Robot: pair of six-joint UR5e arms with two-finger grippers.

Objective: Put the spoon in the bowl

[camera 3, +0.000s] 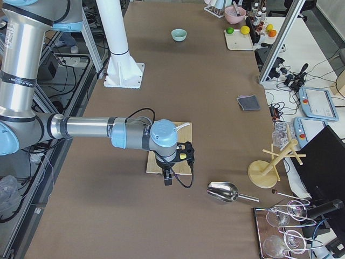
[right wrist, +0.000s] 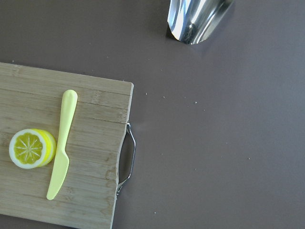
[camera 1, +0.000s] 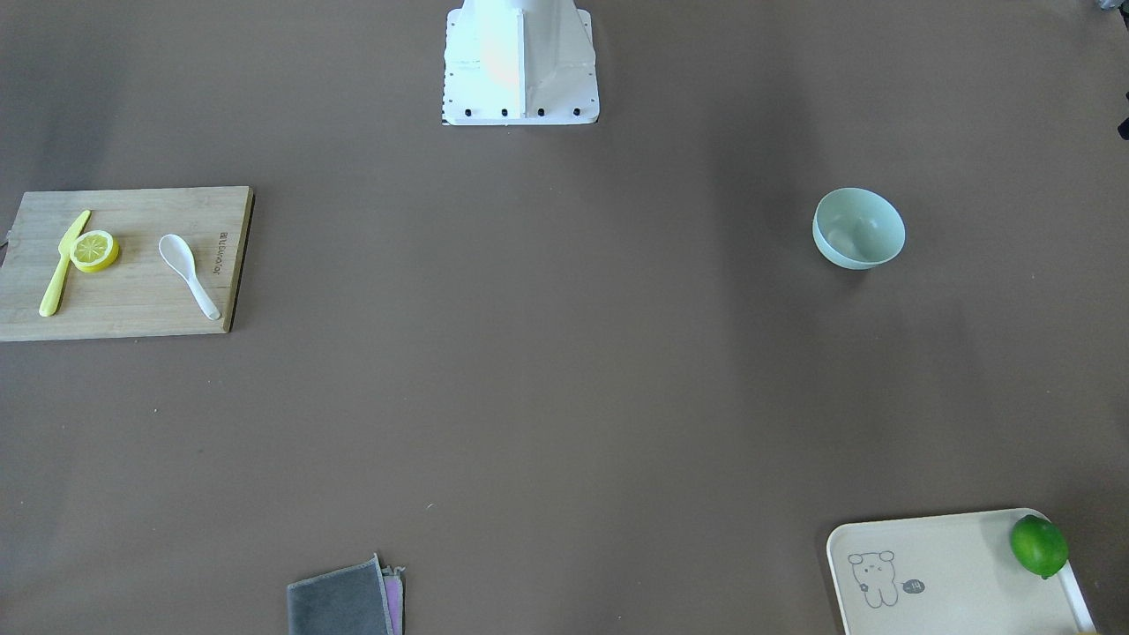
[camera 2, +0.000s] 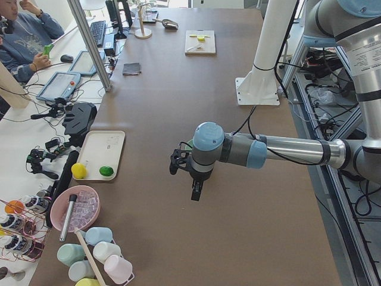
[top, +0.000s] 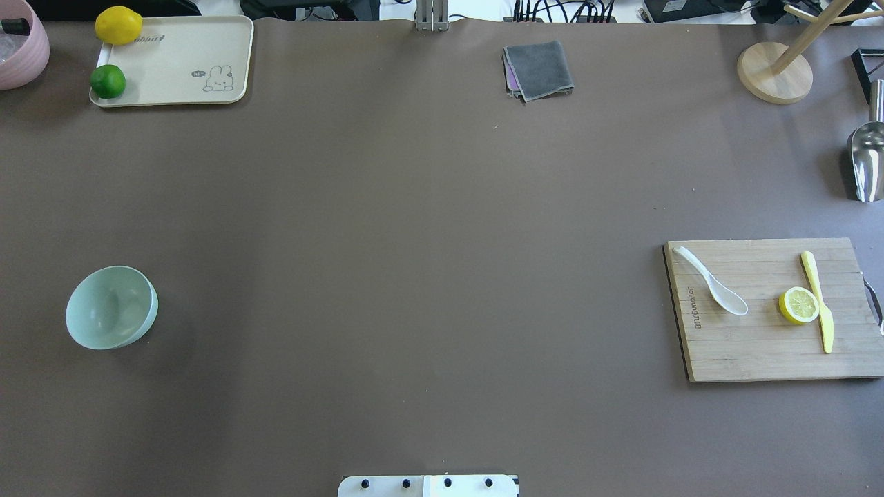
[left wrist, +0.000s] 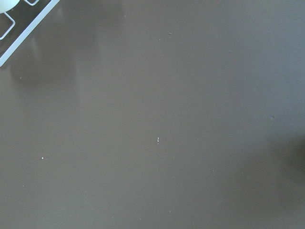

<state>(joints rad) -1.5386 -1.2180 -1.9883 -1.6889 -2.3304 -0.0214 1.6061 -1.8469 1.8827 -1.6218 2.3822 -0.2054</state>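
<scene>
The white spoon [top: 711,290] lies on the wooden cutting board [top: 766,345] at the right, scoop toward the robot; it also shows in the front view [camera 1: 188,273]. The mint-green bowl [top: 110,307] stands upright and empty at the left, also seen in the front view [camera 1: 858,227] and the right side view [camera 3: 179,34]. My left gripper [camera 2: 196,192] shows only in the left side view, high above the table's left end. My right gripper [camera 3: 167,178] shows only in the right side view, above the board's outer edge. I cannot tell whether either is open or shut.
A yellow knife [top: 818,300] and a lemon slice [top: 799,305] lie on the board beside the spoon. A cream tray [top: 179,62] holds a lime and a lemon at the far left. A grey cloth [top: 539,69], a wooden stand [top: 773,72] and a metal scoop [top: 867,162] lie at the far side and right.
</scene>
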